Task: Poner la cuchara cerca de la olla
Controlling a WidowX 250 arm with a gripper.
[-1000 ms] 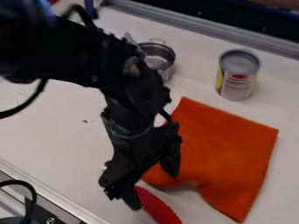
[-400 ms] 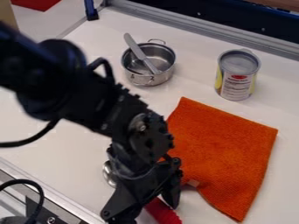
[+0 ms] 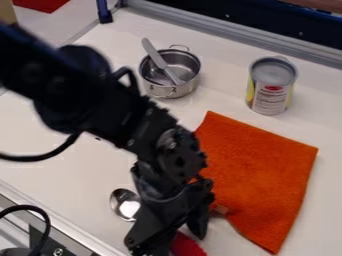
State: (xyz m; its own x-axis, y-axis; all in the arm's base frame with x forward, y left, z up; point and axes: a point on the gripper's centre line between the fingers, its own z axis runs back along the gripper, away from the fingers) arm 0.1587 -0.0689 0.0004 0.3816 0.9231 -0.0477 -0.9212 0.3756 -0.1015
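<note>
Near the bottom edge of the frame, your gripper (image 3: 175, 242) has slid slightly right, baring more of the spoon (image 3: 125, 204), whose bowl lies on the counter (image 3: 63, 172) at lower left of centre. Its fingers stand wide apart, by the red thing (image 3: 187, 246). You likely still need a grasp before heading for the pot (image 3: 170, 73), well apart, up top.

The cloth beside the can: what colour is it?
The cloth is orange, shown best in the camera view.
</note>
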